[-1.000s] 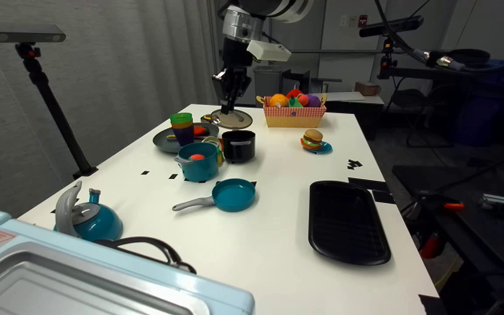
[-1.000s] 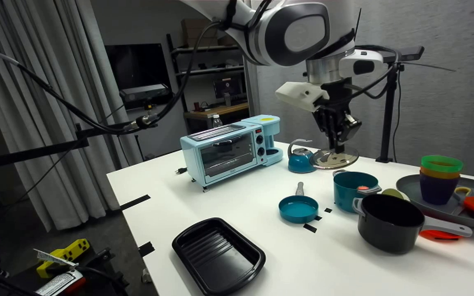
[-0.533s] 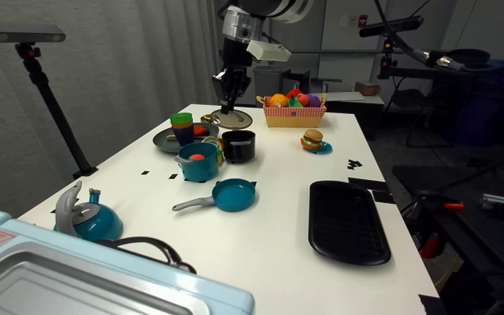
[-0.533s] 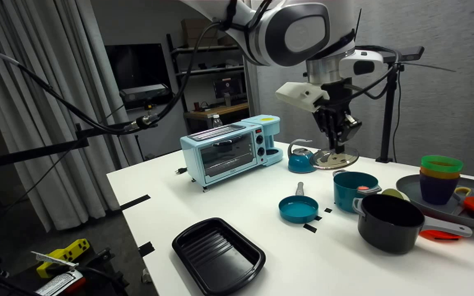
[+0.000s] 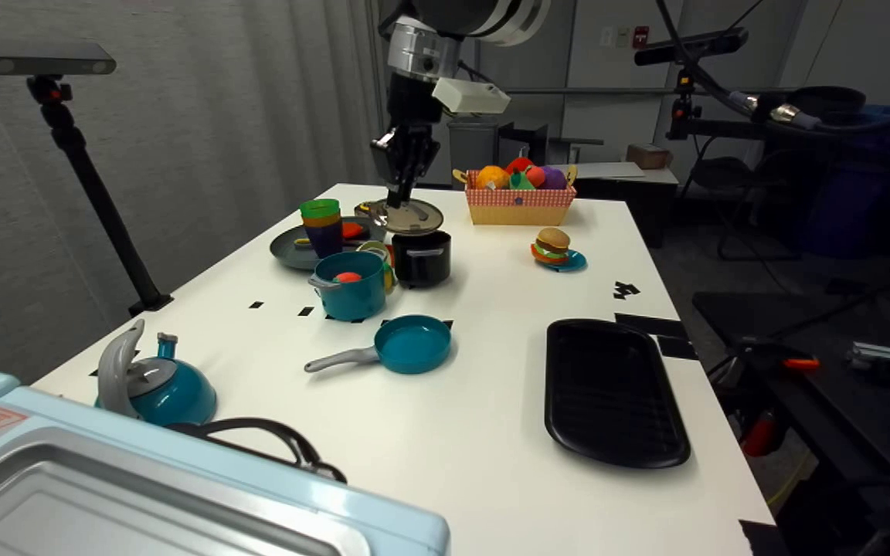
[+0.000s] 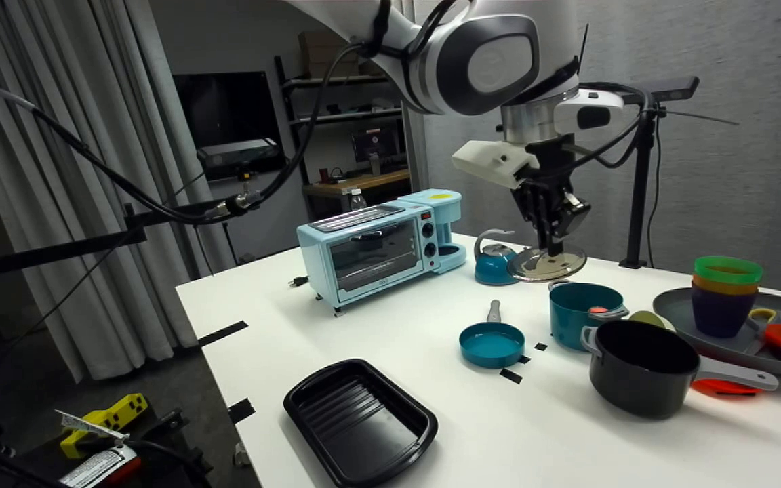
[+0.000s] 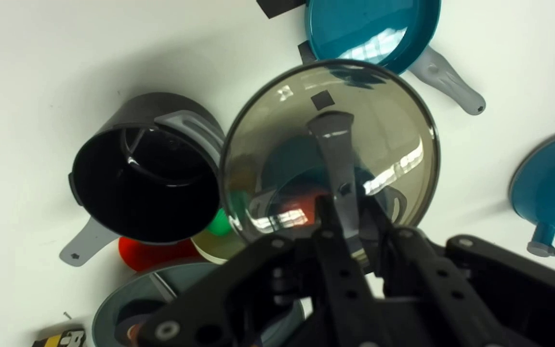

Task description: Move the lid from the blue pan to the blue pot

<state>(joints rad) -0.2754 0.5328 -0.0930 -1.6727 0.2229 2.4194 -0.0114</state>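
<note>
On the table stand one blue pan and one blue pot; one tool pinches one lid aloft.

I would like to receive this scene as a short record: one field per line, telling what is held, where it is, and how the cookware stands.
Held: lid, by its handle, in the claw
Lid position: in the air, not yet on the blue pot, which partly shows through it in the wrist view
Blue pot contents: a red item, at least
Pan: uncovered, nothing seen inside
Black pot: open, beside the blue pot
Other things: kettle, tray, oven, burger
</note>
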